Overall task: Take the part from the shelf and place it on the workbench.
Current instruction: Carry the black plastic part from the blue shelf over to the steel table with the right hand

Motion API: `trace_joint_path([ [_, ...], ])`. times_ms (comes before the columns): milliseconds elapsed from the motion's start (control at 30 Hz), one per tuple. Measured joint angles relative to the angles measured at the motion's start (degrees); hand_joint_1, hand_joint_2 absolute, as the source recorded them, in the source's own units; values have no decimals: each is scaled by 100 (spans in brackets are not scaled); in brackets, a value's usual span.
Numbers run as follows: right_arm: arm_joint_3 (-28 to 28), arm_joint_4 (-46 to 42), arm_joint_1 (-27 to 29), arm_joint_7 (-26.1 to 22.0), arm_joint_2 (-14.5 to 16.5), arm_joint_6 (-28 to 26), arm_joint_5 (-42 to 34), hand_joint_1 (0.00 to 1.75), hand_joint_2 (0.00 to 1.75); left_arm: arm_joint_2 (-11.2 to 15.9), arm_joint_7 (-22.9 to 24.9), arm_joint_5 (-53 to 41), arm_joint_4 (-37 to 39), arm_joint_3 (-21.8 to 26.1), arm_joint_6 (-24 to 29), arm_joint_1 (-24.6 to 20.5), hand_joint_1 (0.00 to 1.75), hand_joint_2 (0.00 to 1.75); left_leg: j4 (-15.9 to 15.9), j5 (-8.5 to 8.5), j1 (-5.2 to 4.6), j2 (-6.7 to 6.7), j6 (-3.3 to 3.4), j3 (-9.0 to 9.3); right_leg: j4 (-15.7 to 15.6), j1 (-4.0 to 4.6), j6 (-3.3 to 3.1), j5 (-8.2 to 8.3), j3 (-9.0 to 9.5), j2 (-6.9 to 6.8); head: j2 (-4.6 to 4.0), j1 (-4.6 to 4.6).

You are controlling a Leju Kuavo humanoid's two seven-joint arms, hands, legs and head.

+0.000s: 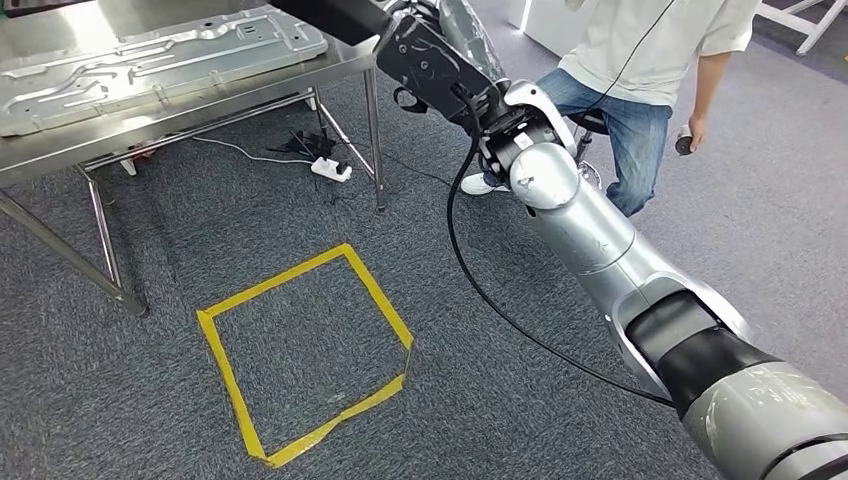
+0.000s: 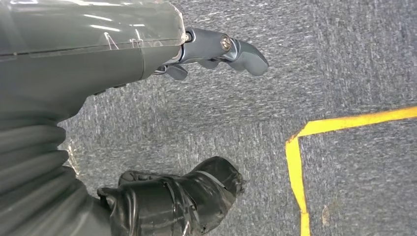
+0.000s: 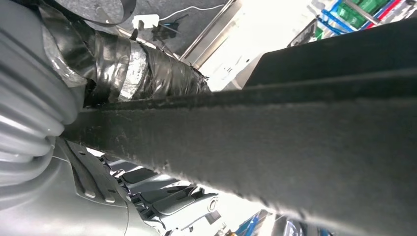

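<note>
Right wrist view: the robot hand [image 3: 142, 69] grips a dark part [image 3: 295, 147].

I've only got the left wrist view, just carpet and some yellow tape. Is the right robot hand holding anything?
Observer: Yes, the right robot hand grips a long black part.
Operator: Where's the workbench?
Observer: The workbench stands ahead on the left, with a silver stamped panel lying on it.
Operator: Anyone nearby?
Observer: A person is beyond the right arm, holding a small dark object in one hand.
</note>
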Motion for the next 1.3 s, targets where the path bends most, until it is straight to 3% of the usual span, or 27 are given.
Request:
trace_joint_path([
  [167,0,13,-10,-8,2,98,-70,175,175,4,30,-4,0,1,7,-8,0,175,103,-158,-6,26,-157,15,-80,0,-194,-94,125,11,0,-15],
  [233,0,12,-19,-15,2,130,-96,175,175,5,31,-3,0,1,1,-16,0,175,647,-396,6,44,-205,-239,-99,-4,-252,-143,219,1,0,-35],
  [300,0,21,-5,-17,1,165,-125,175,175,5,34,0,0,2,-8,-1,0,175,1378,-600,13,48,-232,-701,-98,17,-277,-207,284,5,0,-42],
  [333,0,29,15,-17,1,177,-144,175,175,4,37,2,0,2,-12,16,0,175,1569,-573,14,48,-232,-871,-97,29,-282,-246,326,12,0,-42],
  [367,0,38,35,-17,1,183,-163,175,175,2,38,3,0,1,-16,32,0,175,1544,-425,14,48,-220,-939,-97,40,-282,-292,382,21,0,-42],
  [433,0,50,54,-20,1,184,-186,175,175,4,39,3,0,1,-19,45,0,175,894,115,-1,47,-150,-762,-103,54,-272,-404,522,33,0,-42],
  [500,0,63,44,-28,1,184,-191,175,175,13,43,2,0,2,-16,45,0,175,280,410,-49,49,-55,-494,-143,60,-239,-491,624,43,-1,-42],
  [600,0,78,49,-40,2,195,-191,175,175,33,49,1,0,2,-5,41,0,175,-43,278,-111,59,56,-276,-215,47,-147,-496,720,62,0,-51],
  [667,0,83,66,-43,1,208,-192,175,175,44,54,1,0,2,1,41,0,175,-186,222,-81,56,110,-103,-52,40,-96,-453,678,48,0,-50],
  [733,0,86,60,-53,-1,216,-192,175,175,47,58,-1,0,2,0,37,0,175,-272,159,-45,46,152,82,484,24,-48,-470,344,39,0,-44],
  [800,0,95,75,-57,-1,220,-192,175,175,44,61,-2,0,2,-1,38,0,175,-285,39,-30,38,175,237,1116,5,2,-655,-166,37,0,-39],
  [867,0,109,112,-53,-1,222,-193,175,175,37,62,-2,0,2,-2,58,0,175,-285,-121,-7,29,152,436,1289,-28,57,-830,-527,26,0,-38],
  [900,0,114,121,-53,-1,224,-195,175,175,32,63,-2,0,2,-2,67,0,175,-282,-214,12,23,124,556,1127,-44,87,-778,-592,15,0,-38],
  [933,0,115,124,-53,-1,226,-196,175,175,30,63,-2,0,2,-2,72,0,175,-277,-306,32,18,91,670,861,-58,114,-611,-594,1,0,-38],
  [1000,1,130,132,-54,-2,228,-199,175,175,31,63,-2,2,2,-2,81,0,175,-240,-521,57,9,5,854,218,-77,134,110,-548,-61,-1,-54],
  [1067,5,142,136,-54,-2,239,-202,175,175,35,67,-1,4,2,-1,73,0,175,-211,-679,45,19,-88,936,-24,-58,59,527,-539,-88,0,-69],
  [1167,9,133,116,-39,-8,269,-197,175,175,36,76,2,4,2,44,41,0,175,-20,-638,47,47,-186,896,19,-59,-104,400,-475,-65,0,-59],
  [1233,9,133,108,-27,-10,293,-189,175,175,37,88,4,4,2,82,25,0,175,543,-601,56,54,-223,545,-25,-60,-165,333,-366,-51,0,-67],
  [1300,11,146,135,-8,-10,327,-185,175,175,36,100,5,4,2,97,28,0,175,1179,-856,54,56,-237,42,-56,-42,-201,241,-252,-30,0,-70],
])
